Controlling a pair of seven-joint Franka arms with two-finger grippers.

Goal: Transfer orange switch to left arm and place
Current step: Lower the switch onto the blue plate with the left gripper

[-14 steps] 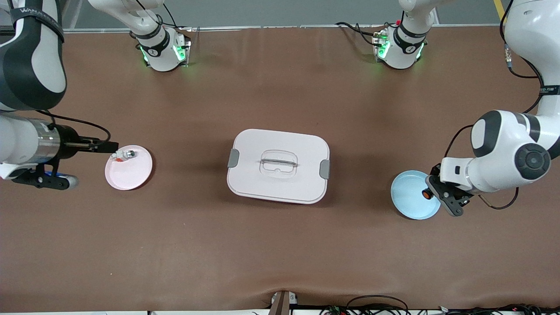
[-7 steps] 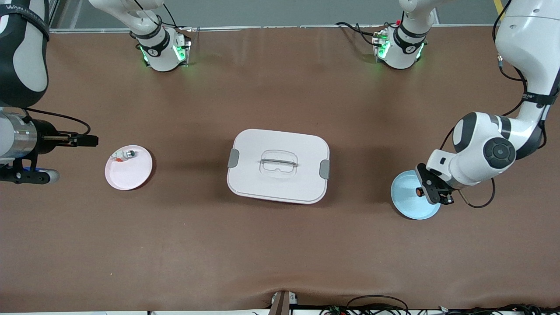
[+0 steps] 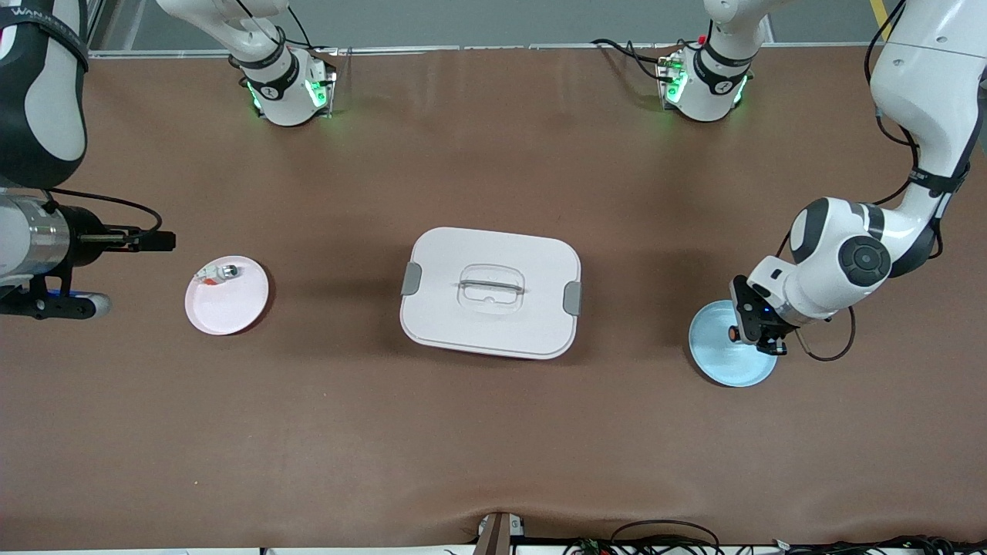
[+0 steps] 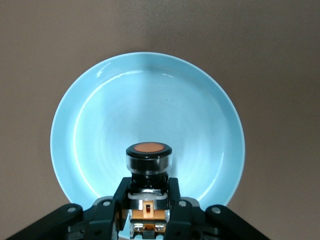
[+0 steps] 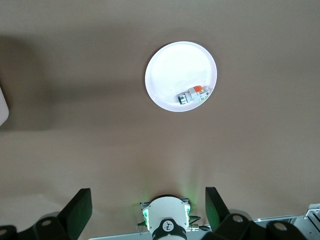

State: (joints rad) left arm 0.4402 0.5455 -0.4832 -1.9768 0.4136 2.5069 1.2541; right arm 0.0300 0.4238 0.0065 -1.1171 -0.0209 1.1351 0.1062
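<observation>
Since a second ago my right gripper (image 3: 166,241) has pulled off the pink plate (image 3: 231,308) and hangs spread near the table's edge at the right arm's end; my left gripper (image 3: 746,333) has come down, pinching the switch (image 4: 148,156) over the blue plate (image 4: 100,120). I should lower the switch onto the plate and let go.
</observation>
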